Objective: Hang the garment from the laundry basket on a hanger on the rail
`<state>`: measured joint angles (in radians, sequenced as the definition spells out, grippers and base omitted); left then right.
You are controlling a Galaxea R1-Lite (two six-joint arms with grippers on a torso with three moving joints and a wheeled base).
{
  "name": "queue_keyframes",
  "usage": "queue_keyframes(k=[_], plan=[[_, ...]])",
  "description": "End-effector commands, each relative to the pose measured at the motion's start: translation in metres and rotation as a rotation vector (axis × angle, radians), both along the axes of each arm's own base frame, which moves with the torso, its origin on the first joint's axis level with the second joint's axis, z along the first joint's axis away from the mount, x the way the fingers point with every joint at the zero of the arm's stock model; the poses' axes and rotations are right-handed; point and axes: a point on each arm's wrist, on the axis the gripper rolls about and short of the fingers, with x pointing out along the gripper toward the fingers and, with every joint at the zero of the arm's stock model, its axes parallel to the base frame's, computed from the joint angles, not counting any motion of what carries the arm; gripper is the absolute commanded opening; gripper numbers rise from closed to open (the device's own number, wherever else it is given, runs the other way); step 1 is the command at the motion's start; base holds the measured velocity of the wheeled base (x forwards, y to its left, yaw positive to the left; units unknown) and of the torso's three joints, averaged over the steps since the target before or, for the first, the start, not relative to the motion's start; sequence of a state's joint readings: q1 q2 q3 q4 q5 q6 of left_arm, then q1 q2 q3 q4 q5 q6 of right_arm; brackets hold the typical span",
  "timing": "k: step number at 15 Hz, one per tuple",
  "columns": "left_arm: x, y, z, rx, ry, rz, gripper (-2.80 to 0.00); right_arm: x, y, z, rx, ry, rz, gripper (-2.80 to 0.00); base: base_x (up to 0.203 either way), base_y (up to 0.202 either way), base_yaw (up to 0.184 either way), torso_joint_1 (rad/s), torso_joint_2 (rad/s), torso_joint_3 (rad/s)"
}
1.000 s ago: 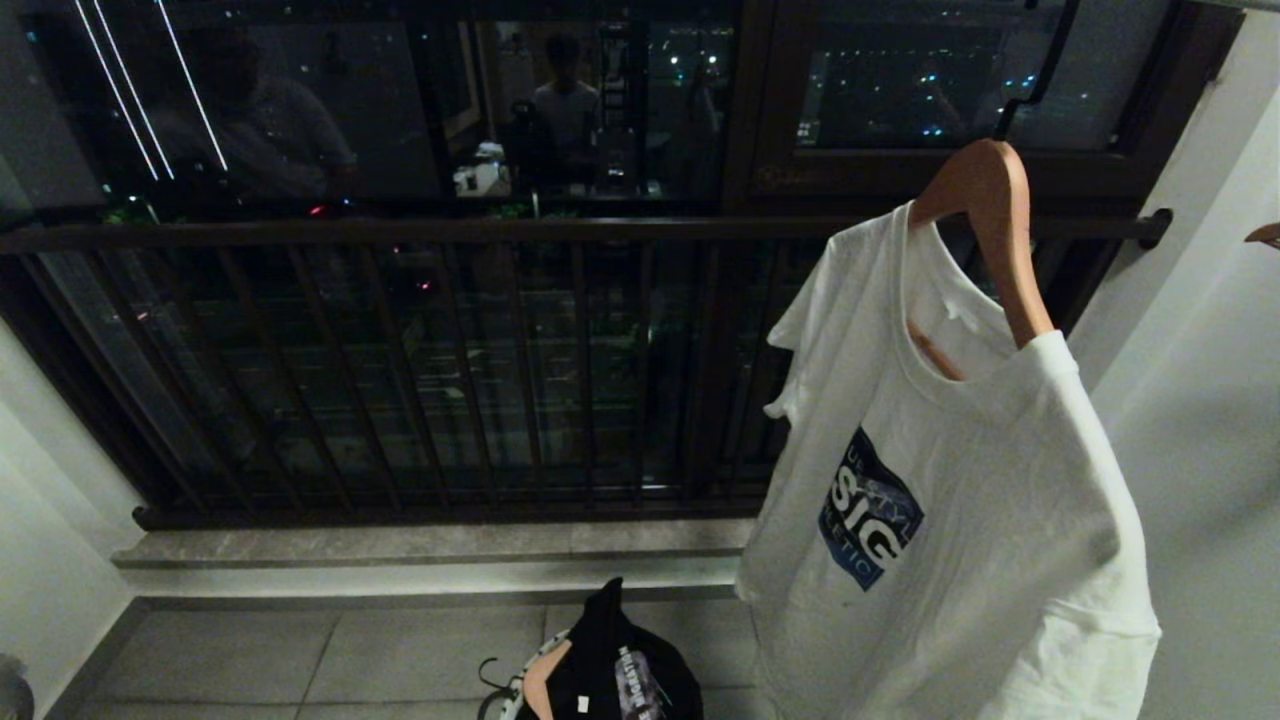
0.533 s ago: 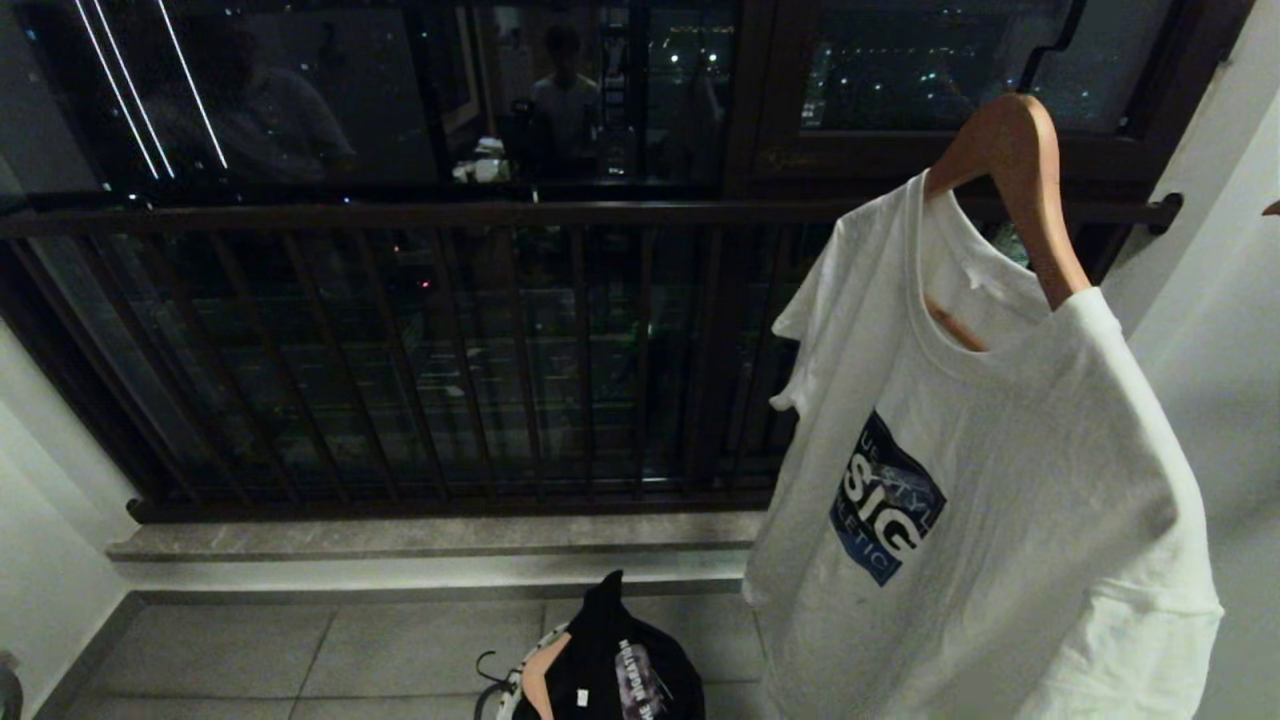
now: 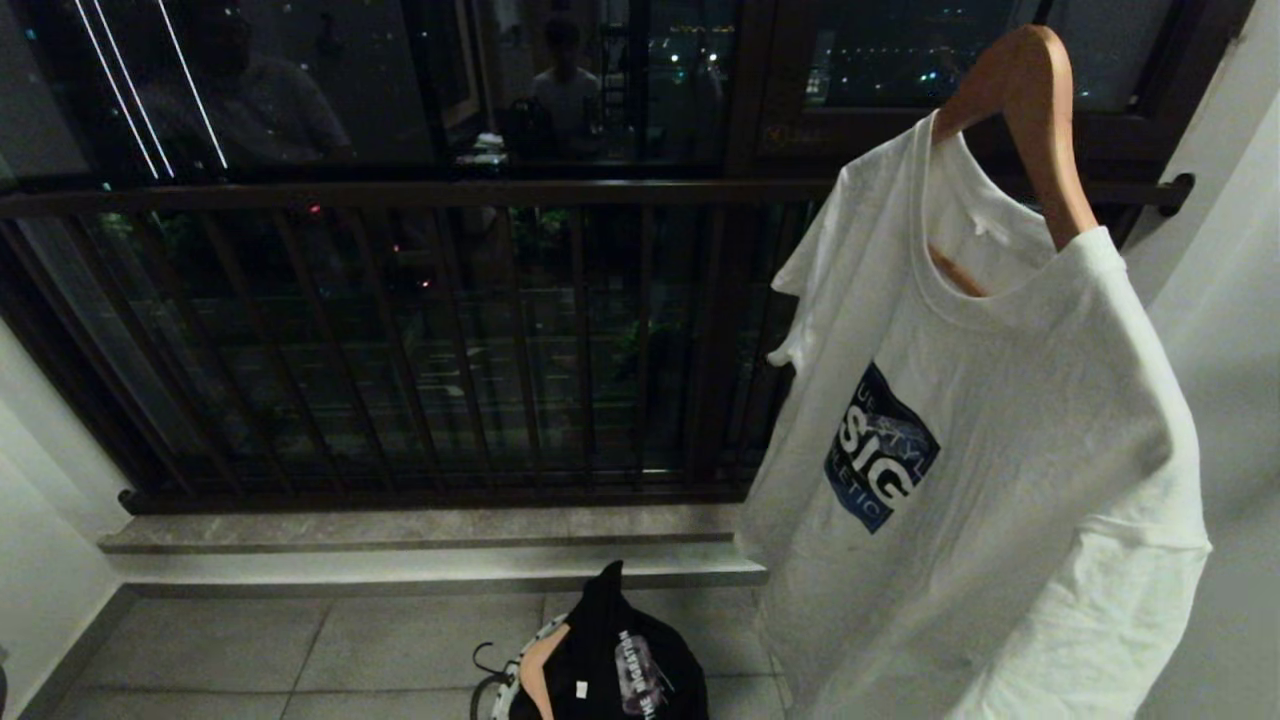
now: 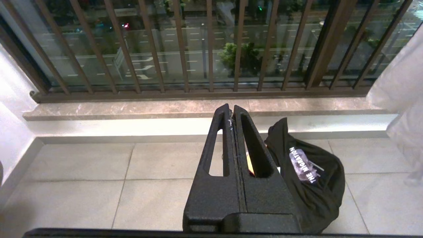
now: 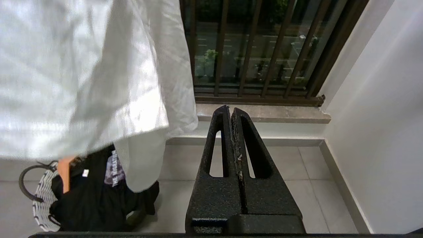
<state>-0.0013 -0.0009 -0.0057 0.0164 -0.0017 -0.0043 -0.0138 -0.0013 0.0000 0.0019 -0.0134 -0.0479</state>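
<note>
the whole view has tilted down, bringing the small round white patterned laundry basket point(image 3: 515, 680) with its black garment point(image 3: 610, 660) nearer at 6 o'clock; left gripper point(image 4: 232, 114) and right gripper point(image 5: 230, 114) clenched, empty.

Dark metal railing point(image 3: 400, 330) fronts night window point(image 3: 330, 90); city lights, room reflections in glass. Below railing: grey stone sill point(image 3: 420, 530). Below sill: grey tiled floor point(image 3: 300, 650). White walls point(image 3: 1230, 300) flank railing both ends.

White basket point(image 5: 42, 201) with black pattern; black garment point(image 3: 620, 660); white shirt point(image 3: 1000, 480), seemingly blue print.
</note>
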Motion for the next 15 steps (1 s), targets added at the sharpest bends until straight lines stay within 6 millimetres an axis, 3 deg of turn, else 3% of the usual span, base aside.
queue_keyframes(k=[1, 9, 15], plan=[[0.0000, 0.0000, 0.0001, 0.000, 0.001, 0.000, -2.80, 0.0001, 0.0000, -0.0004, -0.001, 0.001, 0.000, -2.80, 0.000, 0.000, 0.000, -0.125, 0.33, 0.188], [0.0001, 0.0000, -0.0003, 0.000, 0.002, 0.000, -2.80, 0.0000, 0.0000, 0.0000, 0.000, 0.000, 0.000, -2.80, 0.000, 0.000, 0.000, -0.155, 0.36, 0.210], [0.0000, 0.0000, 0.0001, 0.000, 0.001, 0.001, -2.80, 0.0000, 0.0000, 0.0000, 0.000, -0.001, 0.000, -2.80, 0.000, 0.000, 0.000, -0.214, 0.54, 0.311]])
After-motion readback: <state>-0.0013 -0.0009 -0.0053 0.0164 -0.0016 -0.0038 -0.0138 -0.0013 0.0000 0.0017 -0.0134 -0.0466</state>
